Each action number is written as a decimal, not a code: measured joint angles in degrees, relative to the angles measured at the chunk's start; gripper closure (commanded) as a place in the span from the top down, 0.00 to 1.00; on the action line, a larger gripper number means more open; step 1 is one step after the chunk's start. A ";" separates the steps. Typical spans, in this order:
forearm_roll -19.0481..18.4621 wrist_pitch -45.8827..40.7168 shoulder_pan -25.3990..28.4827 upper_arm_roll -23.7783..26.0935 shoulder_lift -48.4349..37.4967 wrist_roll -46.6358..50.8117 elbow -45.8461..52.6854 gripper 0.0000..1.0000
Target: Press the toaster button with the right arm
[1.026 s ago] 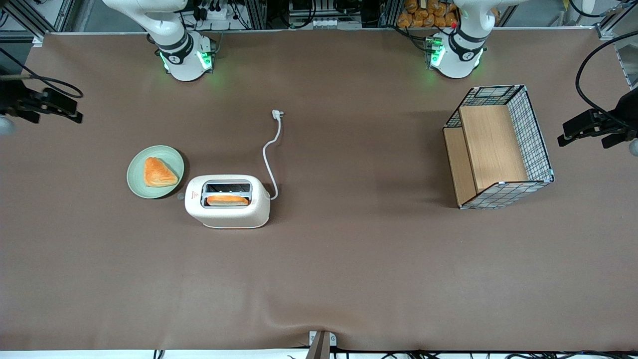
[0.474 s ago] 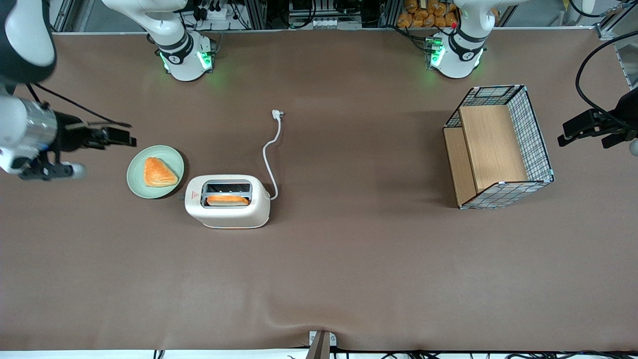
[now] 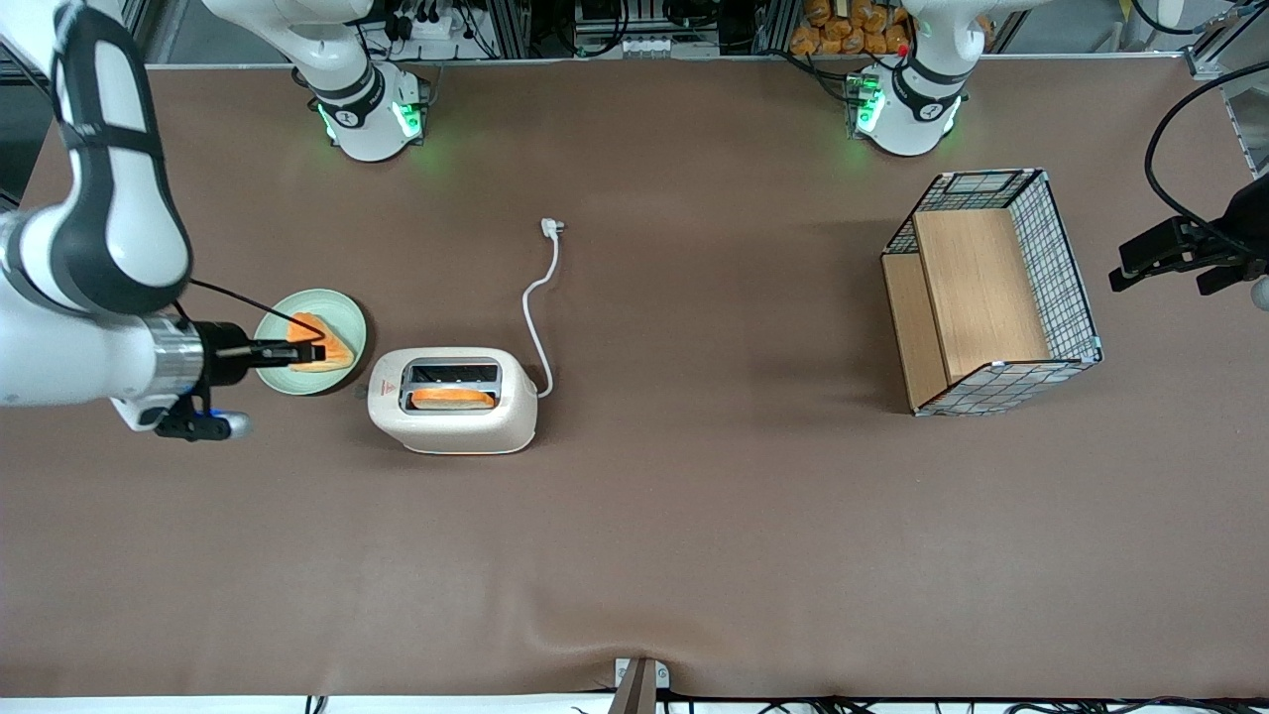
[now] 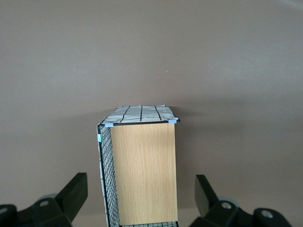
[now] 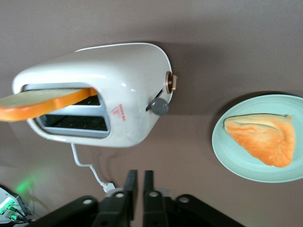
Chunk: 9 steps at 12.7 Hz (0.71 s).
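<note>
Now claw [image 3: 315, 351] closed, empty, above plate [image 3: 342, 319], beside toaster [image 3: 453, 401] button [image 5: 159, 106] end.

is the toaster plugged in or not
Unplugged. The toaster's white cord ends in a plug lying loose on the table. The gripper, fingers nearly together, hovers over the green plate.

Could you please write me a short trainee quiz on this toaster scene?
1. True or false: the gripper is touching the button.
2. Which slot of the toaster holds the toast? A: the one nearer the front camera. B: the farther one. C: both.
3. Fill in: the pastry lies on a green ___.

Key: 1. False: the gripper, fingers shut, hovers over the plate, apart from the button. 2. A. 3. plate.
</note>
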 measured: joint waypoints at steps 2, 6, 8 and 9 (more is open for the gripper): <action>2.09 1.10 -0.22 -0.13 2.68 -1.86 -0.04 0.00; 4.06 4.55 -0.36 -0.16 6.46 -2.95 -0.04 0.00; 4.13 4.77 -0.35 -0.15 7.44 -3.20 -0.05 0.00; 4.15 4.82 -0.35 -0.15 7.97 -3.24 -0.05 0.00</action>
